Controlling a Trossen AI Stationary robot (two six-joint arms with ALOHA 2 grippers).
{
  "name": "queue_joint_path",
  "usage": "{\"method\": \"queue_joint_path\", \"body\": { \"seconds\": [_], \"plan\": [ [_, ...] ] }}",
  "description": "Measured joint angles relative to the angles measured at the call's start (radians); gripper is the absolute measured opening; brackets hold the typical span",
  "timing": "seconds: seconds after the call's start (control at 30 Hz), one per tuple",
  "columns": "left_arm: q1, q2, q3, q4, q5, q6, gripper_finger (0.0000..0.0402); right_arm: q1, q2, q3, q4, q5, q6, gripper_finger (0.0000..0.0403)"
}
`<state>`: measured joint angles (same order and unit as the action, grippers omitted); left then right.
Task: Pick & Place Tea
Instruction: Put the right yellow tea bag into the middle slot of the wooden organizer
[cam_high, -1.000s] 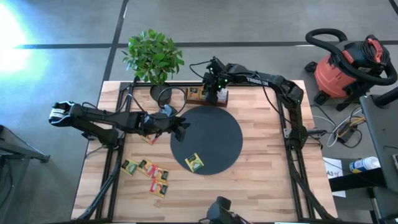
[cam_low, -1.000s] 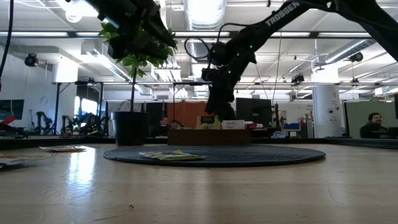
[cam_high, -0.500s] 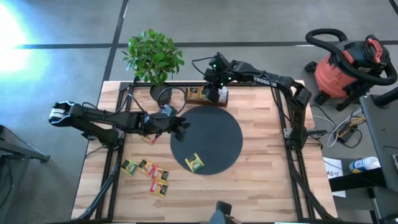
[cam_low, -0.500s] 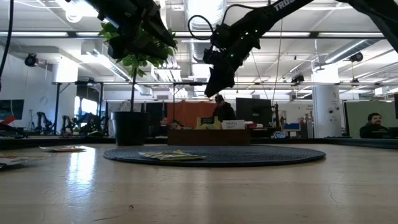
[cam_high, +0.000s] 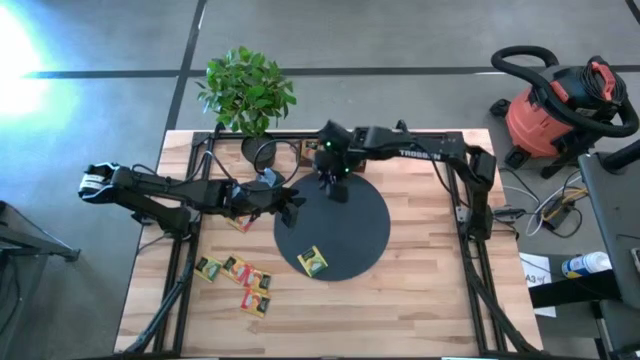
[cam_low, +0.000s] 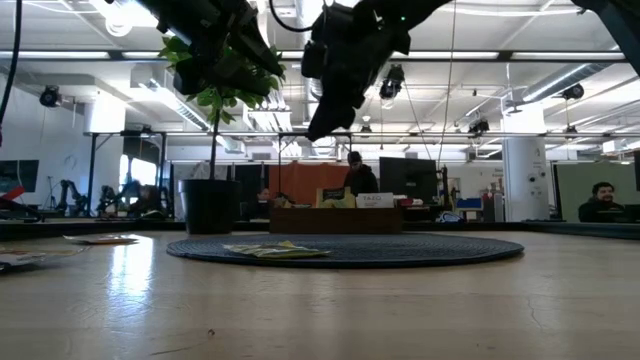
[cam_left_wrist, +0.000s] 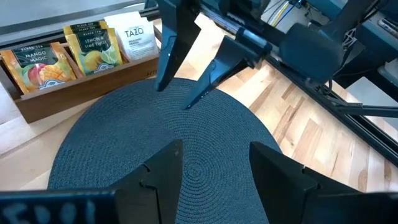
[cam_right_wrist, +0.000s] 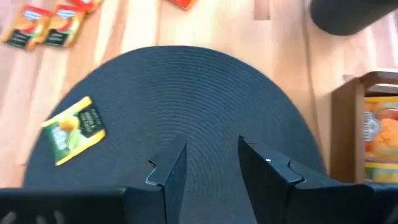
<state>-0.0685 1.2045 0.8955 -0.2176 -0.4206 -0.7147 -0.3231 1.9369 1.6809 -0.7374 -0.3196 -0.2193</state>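
Right hand (cam_high: 334, 186): raised above the far edge of the black disc (cam_high: 350, 245), fingers apart, nothing between them

Left hand (cam_high: 293, 205): raised at the disc's left rim, fingers apart, empty

Tea, one yellow-green sachet (cam_high: 313, 261): flat on the near part of the disc

Tea, loose sachets (cam_high: 236, 273): a cluster on the wooden surface (cam_high: 420, 290) near the front-left, clear of the disc; one more (cam_high: 240, 223) beneath the left arm

Tea, upright packets (cam_left_wrist: 87, 46): standing in the wooden tray (cam_left_wrist: 93, 84) just behind the disc

Potted plant (cam_high: 247, 92): far-left corner of the surface
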Motion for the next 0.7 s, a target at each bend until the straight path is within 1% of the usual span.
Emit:
{"method": "queue_joint_path", "body": {
  "seconds": [0.1, 0.23, 0.53, 0.7],
  "plan": [
    [0.0, 0.0, 0.0, 0.0, 0.0, 0.0, 0.0161, 0.013, 0.0, 0.006, 0.001, 0.028, 0.035, 0.0132],
    [0.0, 0.0, 0.0, 0.0, 0.0, 0.0, 0.0161, 0.014, 0.0, 0.011, 0.003, 0.031, 0.067, 0.0128],
    [0.001, 0.0, 0.0, 0.0, 0.0, 0.0, 0.0161, 0.011, 0.0, 0.011, -0.004, 0.034, 0.081, 0.0125],
    [0.001, 0.0, 0.0, 0.0, 0.0, 0.0, 0.0161, 0.014, 0.0, 0.011, -0.056, 0.034, 0.045, 0.0119]
  ]
}}
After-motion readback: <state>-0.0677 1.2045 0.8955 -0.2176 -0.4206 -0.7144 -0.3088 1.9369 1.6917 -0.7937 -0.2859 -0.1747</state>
